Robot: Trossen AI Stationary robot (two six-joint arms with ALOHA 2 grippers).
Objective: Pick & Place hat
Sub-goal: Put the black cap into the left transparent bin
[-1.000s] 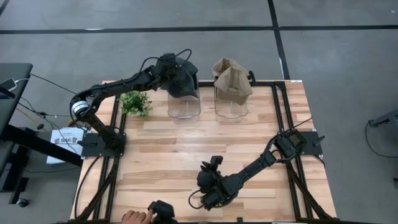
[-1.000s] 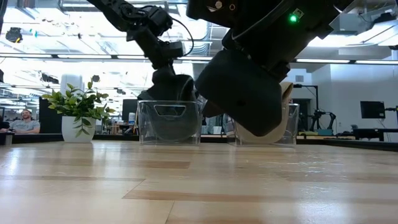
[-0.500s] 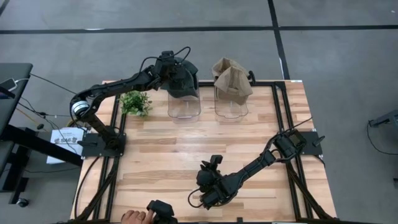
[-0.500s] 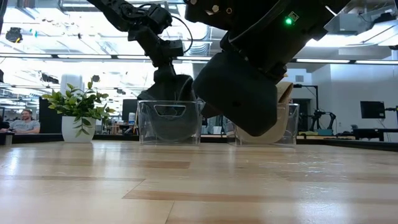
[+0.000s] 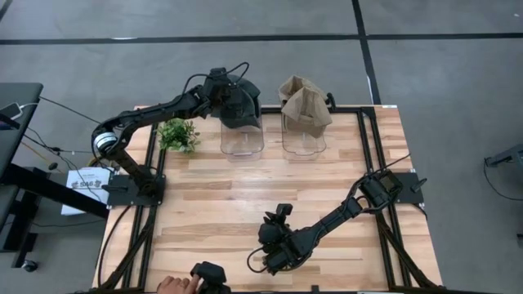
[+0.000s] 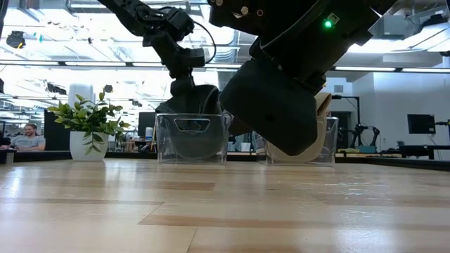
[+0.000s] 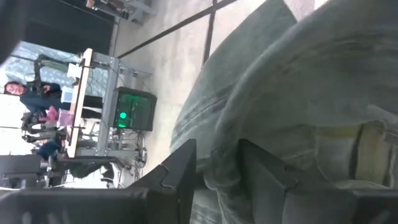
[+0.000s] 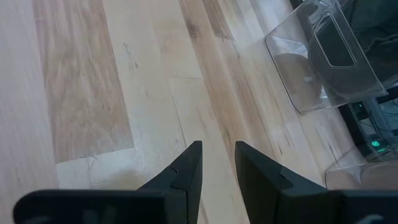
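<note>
two hats are seen at the bench's 12 o'clock edge: a dark hat over the left clear bin, a tan hat on the right clear bin; the placing step is judged in hand; next, release and backing away would be called for; the left claw is closed to a narrow gap on the dark hat's fabric; the right claw, near 6 o'clock, is narrowly parted and holds nothing.
</note>
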